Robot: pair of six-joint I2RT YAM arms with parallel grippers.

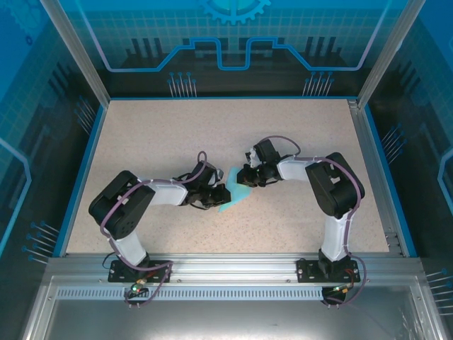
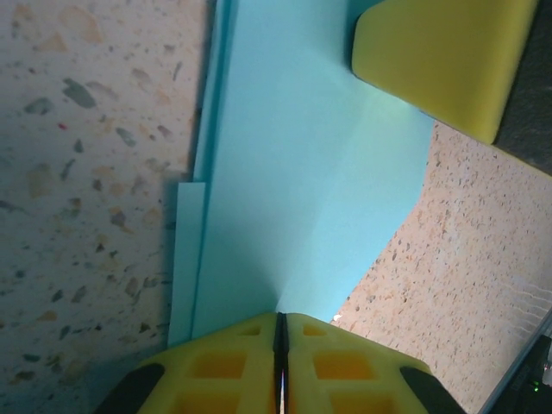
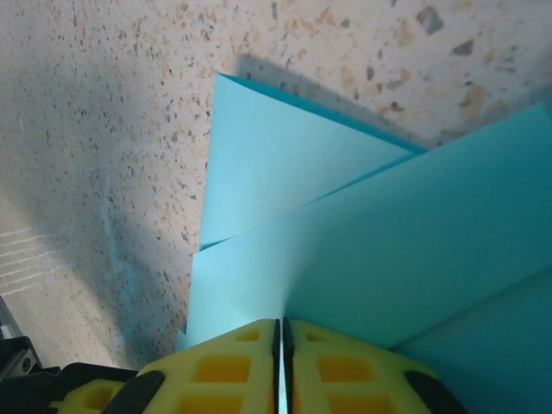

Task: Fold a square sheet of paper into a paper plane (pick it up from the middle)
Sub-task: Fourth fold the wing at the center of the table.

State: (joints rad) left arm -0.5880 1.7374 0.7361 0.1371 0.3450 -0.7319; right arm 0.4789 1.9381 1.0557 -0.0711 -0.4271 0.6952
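Looking down on a speckled beige tabletop (image 1: 177, 134), spreading wide from left to right. Following a thin blue border (image 1: 79, 180) along its left and far sides. Finding two aluminium posts (image 1: 78, 53) slanting up from the far corners. Seeing behind them a clear far panel (image 1: 233, 42), carrying bright blue circuit lines and a gear emblem (image 1: 233, 8). Noticing similar blue-tinted side panels (image 1: 35, 142) closing the left and right. Meeting at the near edge an aluminium rail (image 1: 233, 265), then a slotted strip (image 1: 212, 292) and a dull grey metal sheet (image 1: 233, 322). Getting cool, even light, giving only soft shadows. Making out, from close up, brown and grey flecks (image 2: 78, 90) in the beige surface.
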